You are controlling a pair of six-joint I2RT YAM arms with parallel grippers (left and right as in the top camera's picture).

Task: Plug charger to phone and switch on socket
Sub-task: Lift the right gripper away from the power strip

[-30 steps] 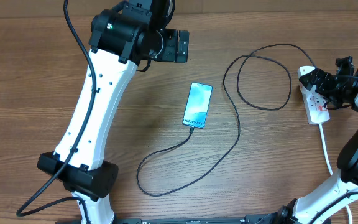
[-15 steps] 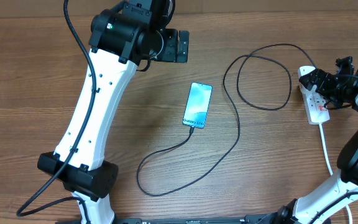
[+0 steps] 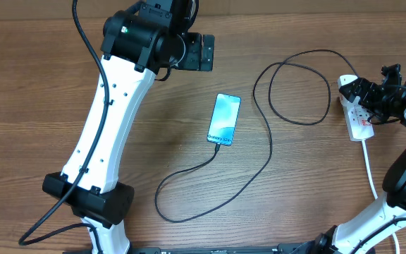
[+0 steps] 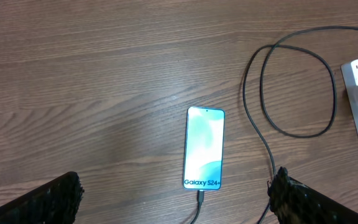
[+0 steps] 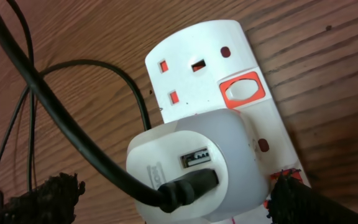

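Charger cable (image 3: 271, 149) joins Galaxy phone (image 3: 224, 118) and power strip (image 5: 229, 43); switching on seems left, left tool (image 3: 201, 53) and right tool (image 5: 176, 190) both spread wide

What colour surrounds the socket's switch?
The switch surround is red-orange; clearest in the right wrist view.

The wooden table (image 3: 34, 92) is carrying the lit phone (image 3: 224, 118) near its middle, the charger (image 3: 270, 148) looping from the phone's lower end, and the white socket (image 3: 360, 125) lying far right.
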